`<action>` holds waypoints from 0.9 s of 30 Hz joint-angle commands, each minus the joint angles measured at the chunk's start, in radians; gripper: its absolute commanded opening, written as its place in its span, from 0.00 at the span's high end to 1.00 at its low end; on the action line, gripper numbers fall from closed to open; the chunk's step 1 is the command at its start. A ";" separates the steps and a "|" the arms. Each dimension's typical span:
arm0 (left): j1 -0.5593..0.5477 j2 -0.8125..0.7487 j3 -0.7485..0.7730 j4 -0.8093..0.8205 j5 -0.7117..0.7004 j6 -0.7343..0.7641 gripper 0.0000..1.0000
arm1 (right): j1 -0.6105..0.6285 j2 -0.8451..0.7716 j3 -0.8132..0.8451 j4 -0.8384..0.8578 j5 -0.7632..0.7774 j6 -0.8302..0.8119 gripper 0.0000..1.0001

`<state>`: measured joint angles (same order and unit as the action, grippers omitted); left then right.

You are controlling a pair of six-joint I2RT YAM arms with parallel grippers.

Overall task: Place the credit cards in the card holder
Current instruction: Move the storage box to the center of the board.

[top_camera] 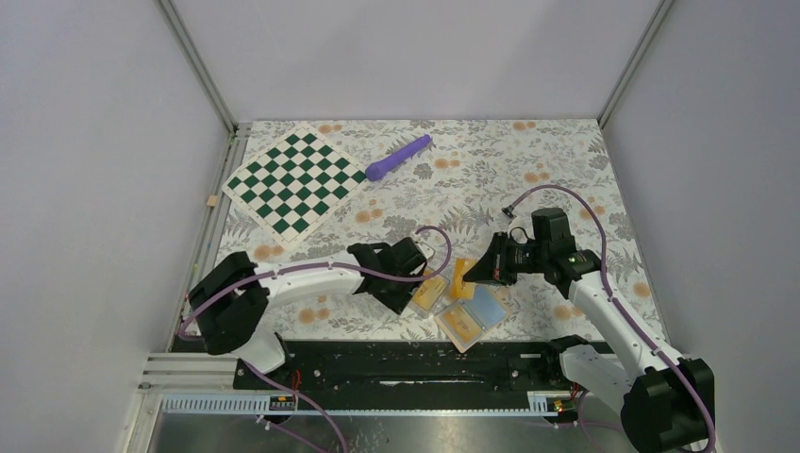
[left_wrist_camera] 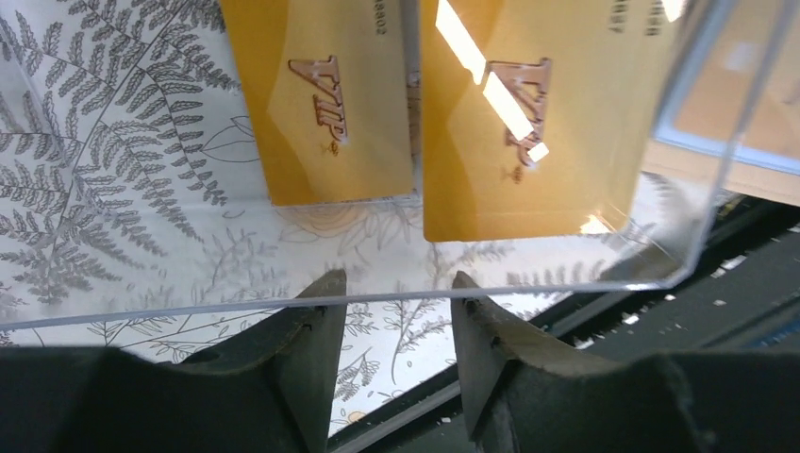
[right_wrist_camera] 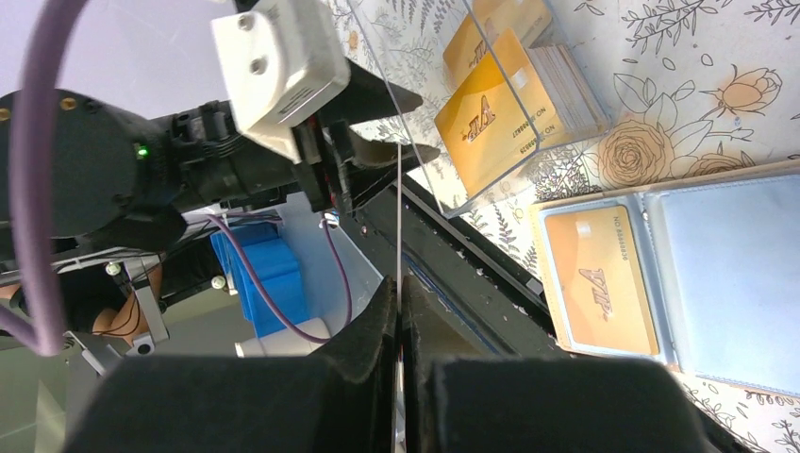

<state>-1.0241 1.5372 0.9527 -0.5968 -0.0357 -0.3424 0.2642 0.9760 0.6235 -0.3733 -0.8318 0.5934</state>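
Card holder (top_camera: 488, 305) lies open on the floral worktop (top_camera: 528, 179) near the front edge, w/ one credit card (right_wrist_camera: 599, 278) in its left pocket. Right end effector (right_wrist_camera: 401, 288) is pinched tight on a second credit card (top_camera: 460, 276), edge-on in my wrist cam. Left end effector (left_wrist_camera: 396, 283) has jaws apart, gripping nothing, tips at the edge of the clear plastic case (left_wrist_camera: 660, 236); stacked cards (left_wrist_camera: 330, 104) sit inside.

Two cards (left_wrist_camera: 330, 104) run off the left wrist view's top edge. The right wrist view's edge cuts the wallet (right_wrist_camera: 726, 283); the held card (right_wrist_camera: 399, 217) shows only edge-on.
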 commanded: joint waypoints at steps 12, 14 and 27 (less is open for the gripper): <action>0.068 0.168 0.129 0.186 0.076 -0.162 0.44 | -0.017 -0.035 0.032 -0.126 0.091 -0.091 1.00; 0.083 0.199 0.151 0.209 0.094 -0.192 0.42 | -0.017 -0.042 0.035 -0.162 0.121 -0.111 1.00; 0.170 0.466 0.417 0.287 0.244 -0.316 0.29 | -0.016 -0.099 0.051 -0.287 0.237 -0.151 1.00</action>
<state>-0.8993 1.9270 1.2751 -0.3931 0.1112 -0.5999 0.2523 0.9028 0.6254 -0.5842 -0.6682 0.4728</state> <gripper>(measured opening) 0.686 0.021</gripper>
